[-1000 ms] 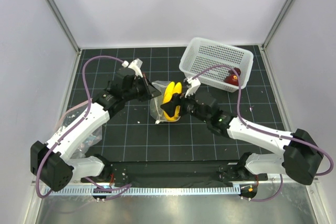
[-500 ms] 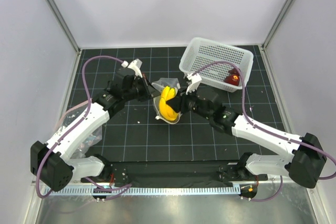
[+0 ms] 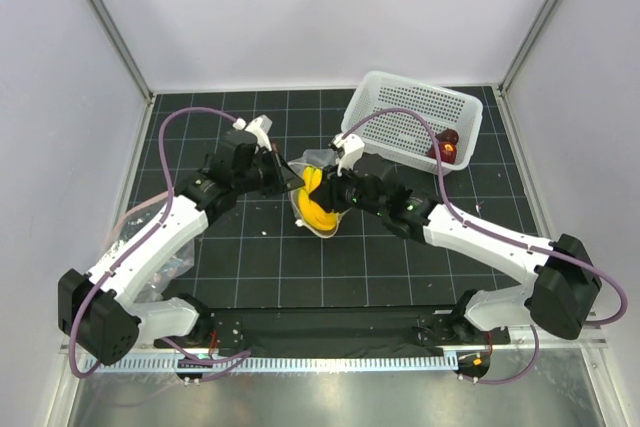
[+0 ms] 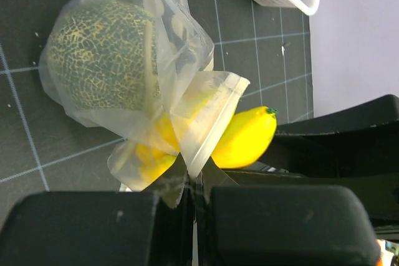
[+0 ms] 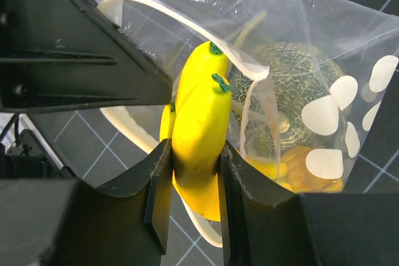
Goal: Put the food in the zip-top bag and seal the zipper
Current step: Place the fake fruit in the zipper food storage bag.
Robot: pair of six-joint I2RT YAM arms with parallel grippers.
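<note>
The right gripper [image 5: 192, 179] clamps the banana [image 5: 196, 116] at the mouth of the bag [image 5: 324, 35], whose rim the left gripper [image 4: 194, 199] pinches tight. The melon [image 5: 293, 85] sits inside the bag. What looks like red fruit [image 3: 446, 145] lies in the basket [image 3: 400, 107].

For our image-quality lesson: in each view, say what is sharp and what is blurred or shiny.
Top external: even light, sharp throughout, sheen on the metal strip at the near edge. Left wrist: melon crisp, left gripper a dark blur. Right wrist: banana bright and sharp, right gripper soft and dark around it.
</note>
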